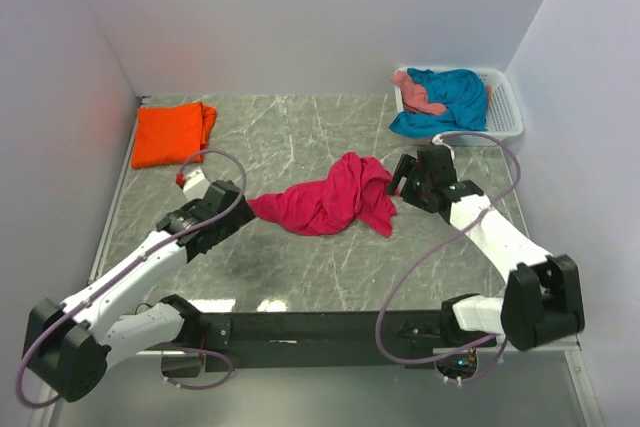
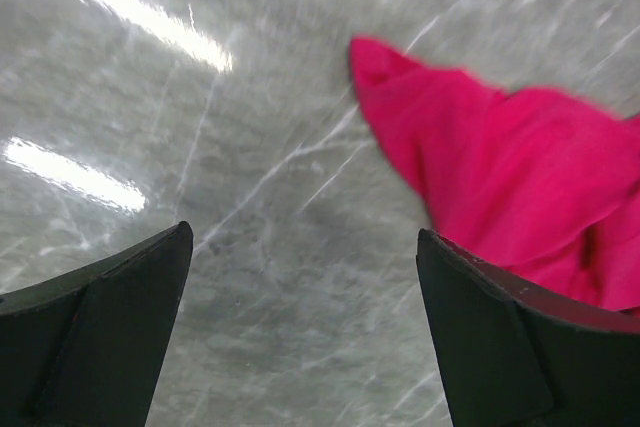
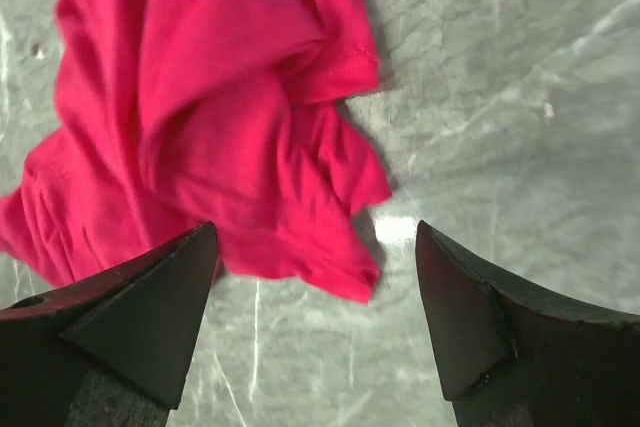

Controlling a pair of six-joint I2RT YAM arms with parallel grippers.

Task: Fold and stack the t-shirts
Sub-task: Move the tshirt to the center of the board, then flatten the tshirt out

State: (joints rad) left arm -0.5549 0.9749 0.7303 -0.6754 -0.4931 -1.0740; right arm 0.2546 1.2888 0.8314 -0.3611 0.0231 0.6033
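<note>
Tabletop (image 1: 300,137): grey marble pattern with thin white veins. Magenta-pink t-shirt (image 1: 330,199) plain, at centre; orange t-shirt (image 1: 170,134) plain, at 10 o'clock; teal-blue t-shirt (image 1: 450,97) and salmon-pink t-shirt (image 1: 415,95) plain, at 2 o'clock in the white slatted basket (image 1: 508,112). Left tool (image 2: 302,230) and right tool (image 3: 315,227) black; left arm (image 1: 130,275) and right arm (image 1: 490,232) white with black joints.

Top view looks down; both close wrist views share magenta t-shirt (image 1: 325,199)
</note>
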